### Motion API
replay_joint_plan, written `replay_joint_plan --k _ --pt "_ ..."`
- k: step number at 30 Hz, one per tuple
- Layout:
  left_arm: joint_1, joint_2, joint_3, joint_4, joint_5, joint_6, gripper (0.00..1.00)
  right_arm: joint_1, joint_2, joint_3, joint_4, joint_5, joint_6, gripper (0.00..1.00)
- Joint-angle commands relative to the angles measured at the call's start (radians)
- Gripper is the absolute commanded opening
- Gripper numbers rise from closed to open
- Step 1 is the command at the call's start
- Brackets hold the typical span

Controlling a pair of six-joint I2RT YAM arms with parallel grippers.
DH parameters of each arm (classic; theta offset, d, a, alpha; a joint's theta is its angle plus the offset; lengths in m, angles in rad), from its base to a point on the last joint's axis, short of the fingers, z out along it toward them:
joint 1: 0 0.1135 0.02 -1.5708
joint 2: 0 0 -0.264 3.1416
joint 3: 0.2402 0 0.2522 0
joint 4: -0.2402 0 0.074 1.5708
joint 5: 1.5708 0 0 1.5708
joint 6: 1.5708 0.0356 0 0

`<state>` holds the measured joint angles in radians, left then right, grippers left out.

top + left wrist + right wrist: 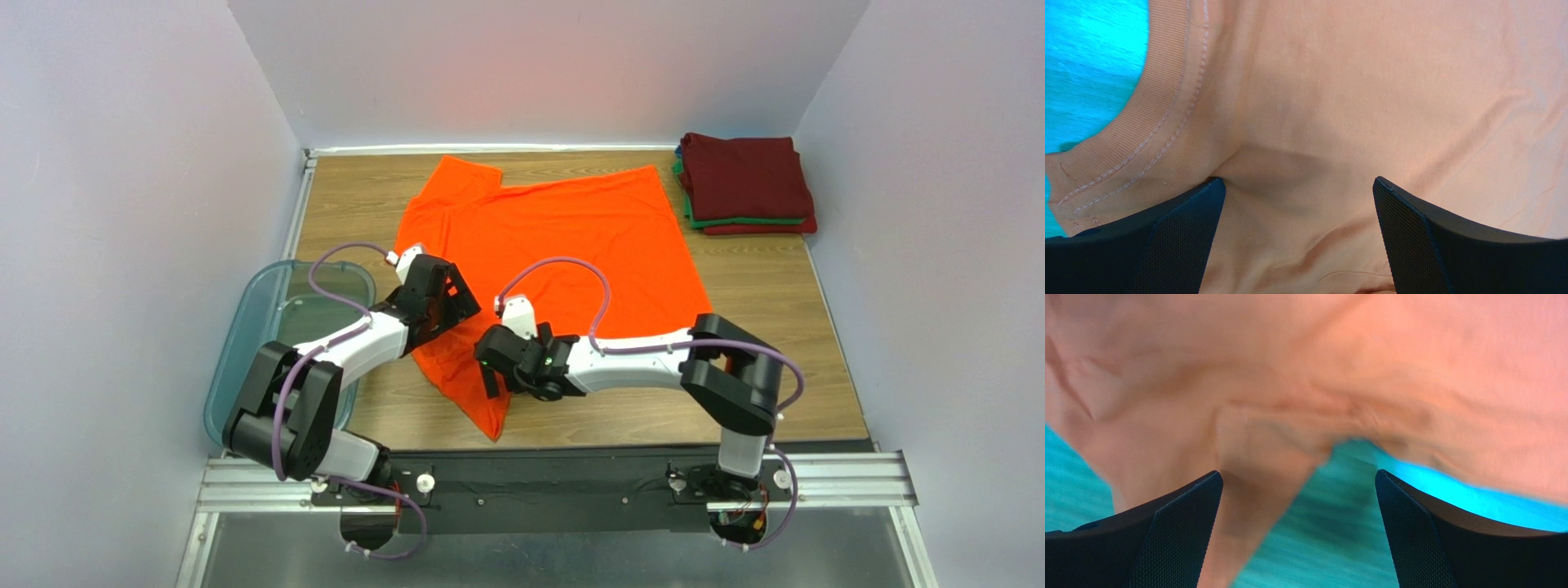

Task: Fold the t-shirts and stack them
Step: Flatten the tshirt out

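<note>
1. Top external view: a bright orange cloth short-sleeved t-shirt (pixel 577 245) lies spread, unfolded, on the wooden table (pixel 761 319). It reaches from near the far edge across the middle, and a narrow crumpled part runs toward the near edge.
2. A stack of folded t-shirts (pixel 746 184), dark maroon on top with green and red edges showing beneath, sits in the far right corner of the table, well apart from both arms.
3. A translucent blue-grey plastic bin (pixel 252 331) stands at the left edge of the table, beside the left arm.
4. The left gripper (pixel 460 304) is over the left border of the orange shirt. In the left wrist view, the left gripper (pixel 1296 184) has its jaws spread wide with nothing clamped between them. Its black textured fingers (pixel 1180 233) frame flat orange cloth just beside the ribbed collar (pixel 1137 116). Contact with the cloth cannot be confirmed.
5. The right gripper (pixel 491 371) is over the crumpled near part of the shirt. The right wrist view is blurred, but it shows the right gripper (pixel 1298 478) with jaws fully spread and gripping nothing. A wrinkled fold of orange cloth lies partly between its fingers (pixel 1413 527), with bare table surface showing next to it.
</note>
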<state>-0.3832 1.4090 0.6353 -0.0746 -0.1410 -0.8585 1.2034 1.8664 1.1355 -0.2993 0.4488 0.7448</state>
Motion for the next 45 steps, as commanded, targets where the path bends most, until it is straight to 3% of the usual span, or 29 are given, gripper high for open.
replay_joint_plan --k 1,6,8,11,16,25,27,32,45 --pt "0.023 0.033 -0.031 -0.07 -0.065 0.001 0.98 0.012 -0.067 -0.109 -0.066 -0.004 0.117 1.0" --pt "0.03 0.035 -0.026 -0.077 -0.082 0.021 0.98 0.012 -0.145 -0.209 -0.193 0.02 0.211 1.0" --pt "0.03 0.033 -0.026 -0.067 -0.059 0.033 0.98 0.015 -0.182 -0.22 -0.187 0.016 0.154 1.0" --pt "0.03 0.031 -0.032 -0.045 -0.035 0.05 0.98 0.019 -0.228 -0.188 -0.135 0.013 -0.023 1.0" --pt "0.03 0.021 -0.042 -0.027 -0.002 0.056 0.98 0.019 -0.262 -0.132 0.087 -0.18 -0.345 1.0" --pt "0.03 0.019 -0.048 -0.014 0.017 0.059 0.98 -0.06 -0.127 -0.011 0.242 -0.487 -0.697 1.0" --pt "0.03 0.021 -0.052 -0.008 0.024 0.059 0.98 -0.103 -0.107 -0.005 0.268 -0.618 -0.717 1.0" --pt "0.03 0.03 -0.052 0.002 0.04 0.059 0.98 -0.148 -0.012 0.056 0.278 -0.726 -0.803 0.97" --pt "0.03 0.034 -0.054 0.001 0.038 0.055 0.98 -0.176 0.1 0.049 0.29 -0.731 -0.8 0.86"
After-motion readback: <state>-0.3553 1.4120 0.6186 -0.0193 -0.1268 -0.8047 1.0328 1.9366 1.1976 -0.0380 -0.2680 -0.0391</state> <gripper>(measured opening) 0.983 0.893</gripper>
